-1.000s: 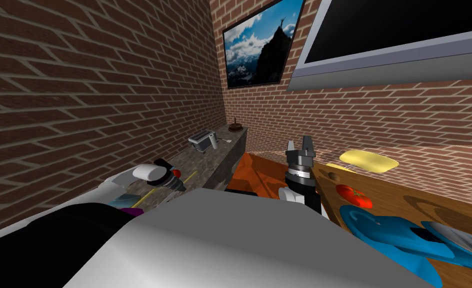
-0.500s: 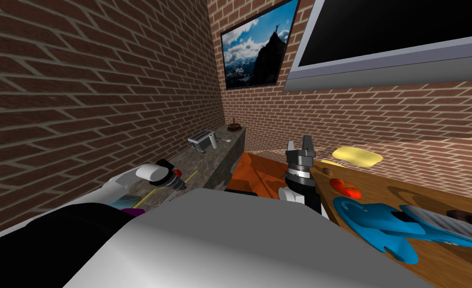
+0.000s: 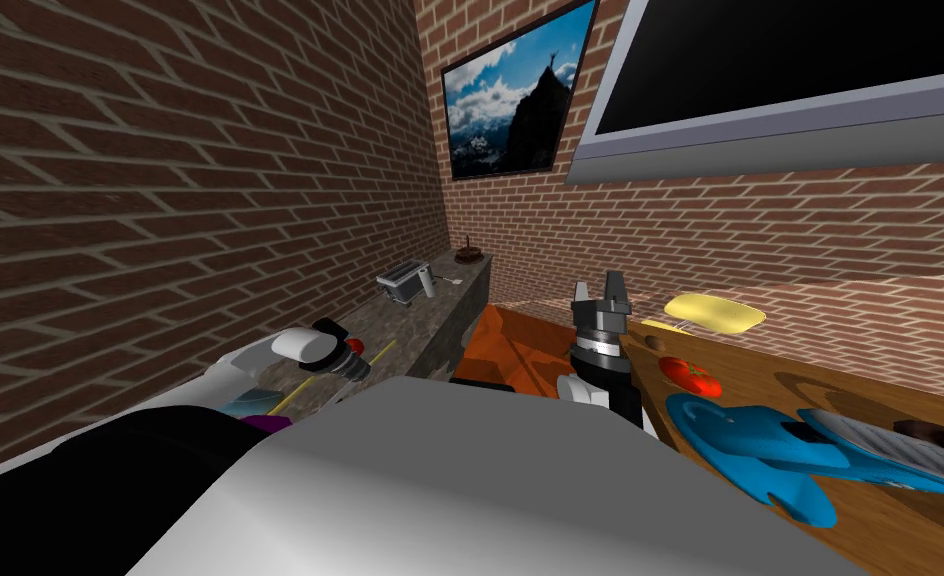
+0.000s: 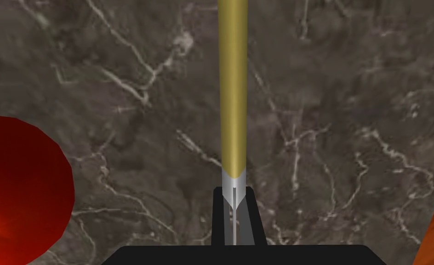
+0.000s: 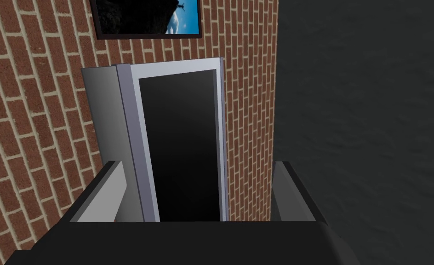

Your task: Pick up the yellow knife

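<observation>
Left gripper (image 4: 233, 198): blade fingers pinched tight on the silvery neck of the slim yellow-handled knife (image 4: 232, 92). The handle runs straight ahead over the dark veined stone counter (image 4: 340, 115); lifted or not, can't tell. End grip probably keeps it aligned. Dark red rounded object (image 4: 18, 184) sits on the counter alongside. Right gripper (image 3: 600, 293): spread wide, empty, off the counter, likely parked.
</observation>
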